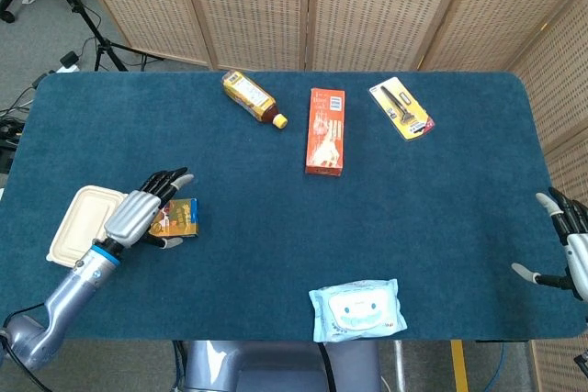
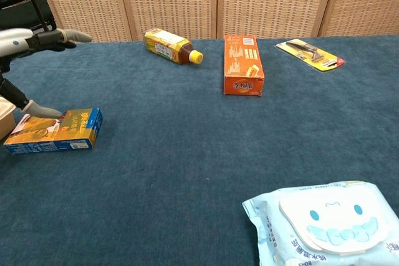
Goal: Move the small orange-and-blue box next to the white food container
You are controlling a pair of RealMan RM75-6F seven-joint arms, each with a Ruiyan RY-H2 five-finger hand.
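Observation:
The small orange-and-blue box (image 1: pixel 177 218) (image 2: pixel 55 131) lies flat on the blue tabletop, just right of the white food container (image 1: pixel 77 225). In the chest view only a sliver of the container (image 2: pixel 5 120) shows at the left edge. My left hand (image 1: pixel 141 215) (image 2: pixel 26 48) hovers above the box with its fingers spread and holds nothing. The thumb tip hovers above the box's near long side, toward its right end. At the far right table edge, my right hand (image 1: pixel 567 247) is spread open and empty.
At the back of the table lie a yellow-labelled bottle (image 1: pixel 250 97), a long orange carton (image 1: pixel 325 130) and a yellow blister pack with a tool (image 1: pixel 401 108). A blue wet-wipes pack (image 1: pixel 357 309) sits near the front edge. Wicker screens stand behind the table.

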